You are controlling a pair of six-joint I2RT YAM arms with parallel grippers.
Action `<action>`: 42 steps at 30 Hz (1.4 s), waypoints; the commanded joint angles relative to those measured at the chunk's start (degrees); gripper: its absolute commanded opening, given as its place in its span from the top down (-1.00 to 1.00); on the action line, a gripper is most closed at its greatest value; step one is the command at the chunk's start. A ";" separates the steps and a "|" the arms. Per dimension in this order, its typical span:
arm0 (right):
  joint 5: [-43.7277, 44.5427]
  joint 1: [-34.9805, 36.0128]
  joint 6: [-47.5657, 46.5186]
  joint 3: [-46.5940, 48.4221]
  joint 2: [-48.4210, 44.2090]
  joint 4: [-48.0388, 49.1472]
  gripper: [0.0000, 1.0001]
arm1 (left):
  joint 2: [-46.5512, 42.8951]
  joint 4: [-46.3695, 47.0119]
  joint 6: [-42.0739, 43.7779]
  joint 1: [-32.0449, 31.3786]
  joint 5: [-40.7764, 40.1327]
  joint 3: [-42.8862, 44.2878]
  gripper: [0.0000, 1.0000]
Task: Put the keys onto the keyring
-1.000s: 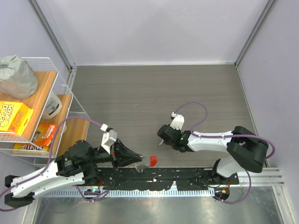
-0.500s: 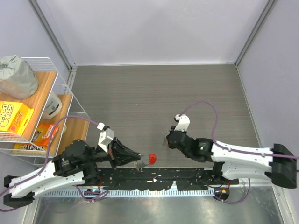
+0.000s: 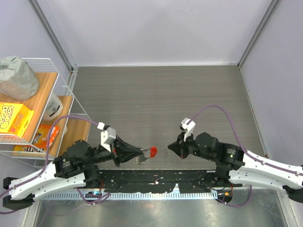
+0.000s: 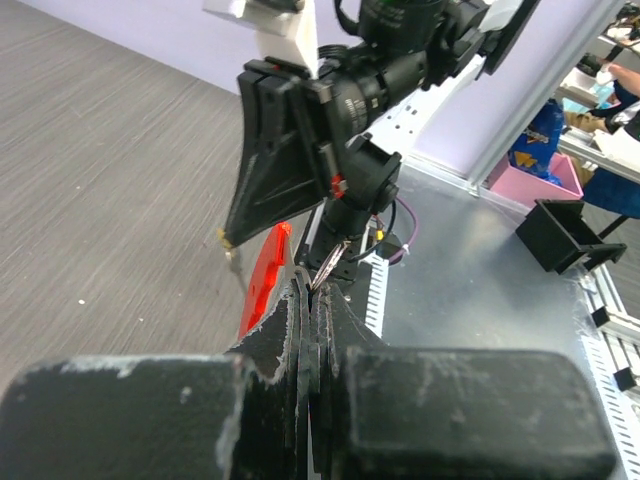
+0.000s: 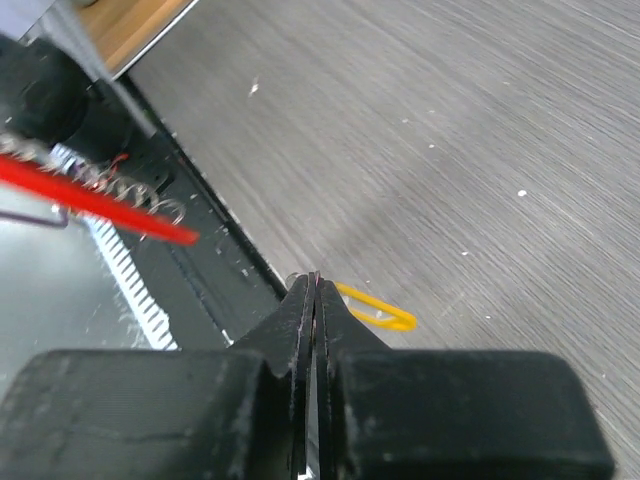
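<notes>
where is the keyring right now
In the top view the keyring is pinched at the tip of the left gripper, lower middle, just beyond the black rail, with the right gripper just to its right, not touching.

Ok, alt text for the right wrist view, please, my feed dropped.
The right gripper, shut, pinches the yellow-tagged key over the grey table. Upper left, blurred, is the keyring: a red plastic piece with silvery links.
</notes>
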 commanded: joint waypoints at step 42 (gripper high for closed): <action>-27.54 0.34 9.37 11.57 12.91 27.36 0.88 | 0.32 6.34 2.14 0.04 -2.87 0.25 1.00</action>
